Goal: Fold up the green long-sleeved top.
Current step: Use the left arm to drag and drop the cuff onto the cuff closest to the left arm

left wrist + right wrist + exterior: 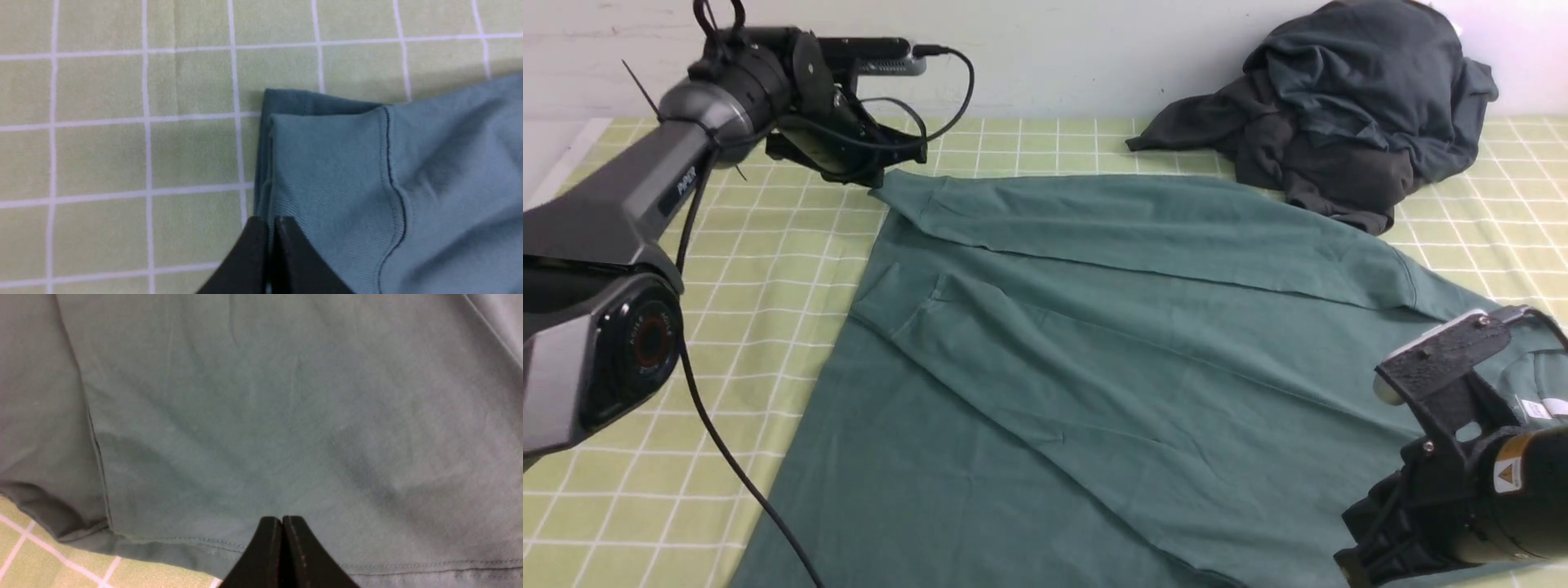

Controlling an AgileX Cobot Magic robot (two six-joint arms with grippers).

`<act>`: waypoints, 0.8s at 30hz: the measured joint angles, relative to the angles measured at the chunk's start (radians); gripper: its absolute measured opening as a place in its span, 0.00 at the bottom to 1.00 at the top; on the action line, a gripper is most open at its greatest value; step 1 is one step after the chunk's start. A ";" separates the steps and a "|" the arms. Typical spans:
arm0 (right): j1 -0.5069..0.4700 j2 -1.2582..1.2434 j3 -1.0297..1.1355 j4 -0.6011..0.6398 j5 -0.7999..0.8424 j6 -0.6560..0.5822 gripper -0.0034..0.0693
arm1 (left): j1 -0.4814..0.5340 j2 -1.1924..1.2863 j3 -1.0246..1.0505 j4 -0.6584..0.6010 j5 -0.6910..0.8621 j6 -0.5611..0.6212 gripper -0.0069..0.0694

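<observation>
Left fingers clamp the green top by its cuff, open tablecloth beyond; right fingers together at a stitched edge, any pinch of cloth unclear.

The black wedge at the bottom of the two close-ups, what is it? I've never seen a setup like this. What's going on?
That wedge is a gripper, the robot's pincer hand, seen from a camera on its own wrist. The wide picture looks forward from between the two arms. On a checked tablecloth lies a green long-sleeved top, with a dark grey heap of clothes behind it. The left gripper is shut on the top's sleeve cuff. The right gripper is shut too, at a stitched edge of the top. Whether it pinches cloth, I cannot tell.
</observation>
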 joint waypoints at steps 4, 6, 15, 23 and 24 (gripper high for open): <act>0.000 0.000 0.000 0.000 0.000 0.000 0.04 | -0.003 -0.073 -0.001 -0.002 0.137 0.048 0.09; 0.000 0.000 0.000 0.000 -0.001 -0.001 0.04 | -0.006 -0.136 -0.001 -0.013 0.263 0.105 0.09; 0.000 0.000 -0.007 -0.005 0.026 -0.015 0.04 | -0.031 -0.381 0.222 -0.023 0.350 0.185 0.09; 0.000 -0.033 -0.007 0.013 0.055 -0.016 0.04 | -0.031 -0.440 0.608 -0.021 0.141 0.196 0.10; 0.000 -0.035 -0.007 0.027 0.054 -0.016 0.04 | -0.031 -0.423 0.617 -0.022 0.085 0.196 0.12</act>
